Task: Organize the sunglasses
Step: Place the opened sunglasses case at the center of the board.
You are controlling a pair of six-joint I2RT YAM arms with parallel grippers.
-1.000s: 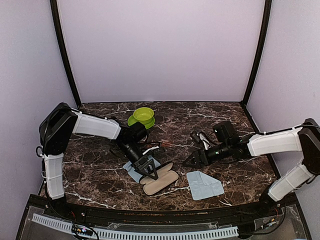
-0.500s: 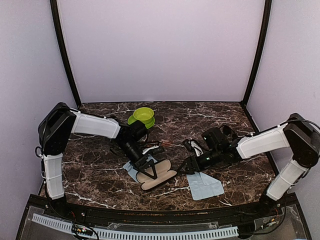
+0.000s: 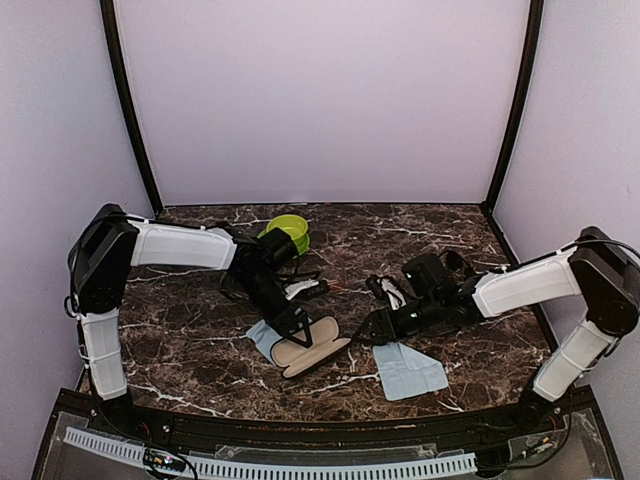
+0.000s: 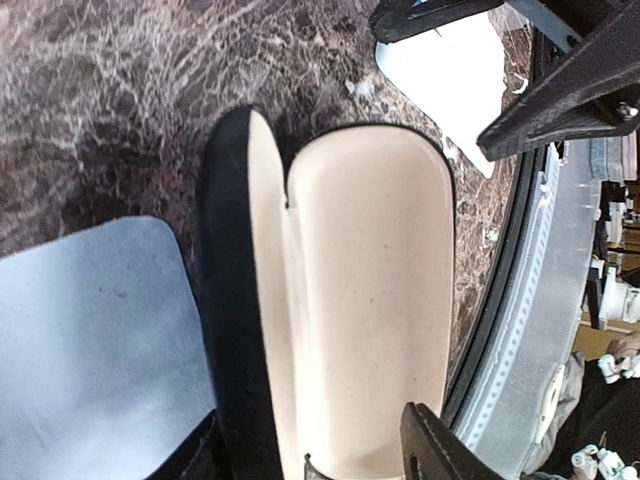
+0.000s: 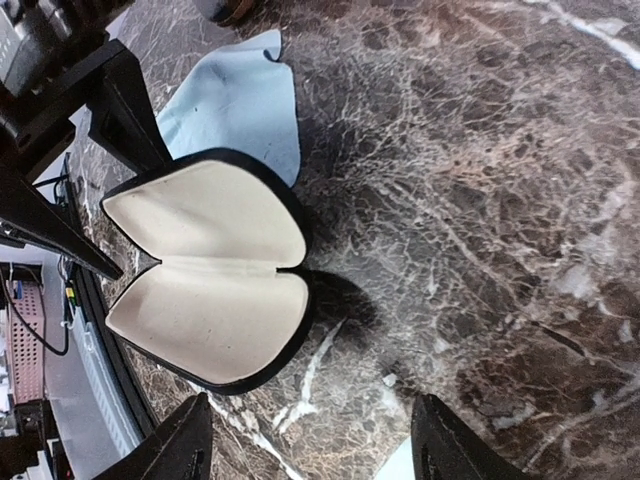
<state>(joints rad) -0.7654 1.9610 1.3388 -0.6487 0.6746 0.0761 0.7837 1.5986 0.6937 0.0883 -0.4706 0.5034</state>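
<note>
A black case with cream lining lies open near the table's front, one half tipped up on edge. My left gripper straddles its near end, both fingers against the shell. My right gripper hangs open just right of the case, with marble and the edge of a light-blue cloth between its jaws. No sunglasses show plainly. A faint reddish streak behind the case is too small to identify.
A light-blue cloth lies partly under the case's left side. A second cloth lies by the right gripper. A green bowl stands at the back left. The table's front rail runs close to the case.
My left gripper has narrowed onto the case, which has folded partway and slid slightly back and left. My right gripper has moved left toward the case and lower.
</note>
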